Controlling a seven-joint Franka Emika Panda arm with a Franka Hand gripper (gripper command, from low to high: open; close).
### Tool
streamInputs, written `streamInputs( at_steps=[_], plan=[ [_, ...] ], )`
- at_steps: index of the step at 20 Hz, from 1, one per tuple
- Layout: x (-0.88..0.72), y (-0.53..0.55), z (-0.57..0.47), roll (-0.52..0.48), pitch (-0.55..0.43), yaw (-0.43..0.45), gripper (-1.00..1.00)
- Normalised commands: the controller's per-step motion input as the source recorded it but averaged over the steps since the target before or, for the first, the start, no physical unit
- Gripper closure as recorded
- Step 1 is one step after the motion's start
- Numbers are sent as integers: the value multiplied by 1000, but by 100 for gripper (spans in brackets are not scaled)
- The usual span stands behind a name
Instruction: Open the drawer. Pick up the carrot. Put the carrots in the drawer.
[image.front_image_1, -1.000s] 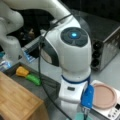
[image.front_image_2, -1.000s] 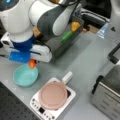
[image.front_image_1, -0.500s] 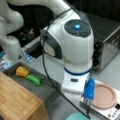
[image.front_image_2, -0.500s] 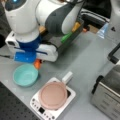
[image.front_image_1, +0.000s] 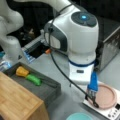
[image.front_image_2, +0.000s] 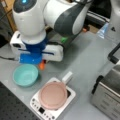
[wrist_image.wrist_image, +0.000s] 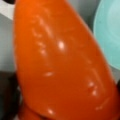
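The drawer (image.front_image_1: 47, 91) stands open in a front view, and the gripper (image.front_image_2: 41, 65) is up above the table beside the teal bowl (image.front_image_2: 25, 74), its jaws clamped on the carrot (wrist_image.wrist_image: 62, 65).

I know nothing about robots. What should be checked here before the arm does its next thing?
1. Drawer open: ok. The drawer stands pulled out.
2. Room in the drawer: ok. Bare floor shows beside the yellow item and green item.
3. Carrot at end effector: ok. The carrot sits just under the end effector.
4. Grip firm: cannot tell.
5. Teal bowl clear of the carrot: cannot tell; it lies close beside.
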Motion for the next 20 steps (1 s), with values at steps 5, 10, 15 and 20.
streamInputs(
  at_steps=[5,10,15,20],
  plan=[
    [-367,23,-140,-156,-299,352,100],
    [-421,-126,-181,-39,-315,342,100],
    [-431,-248,-171,-23,-309,420,100],
    [-418,-258,-130,-7,-345,332,100]
  ],
)
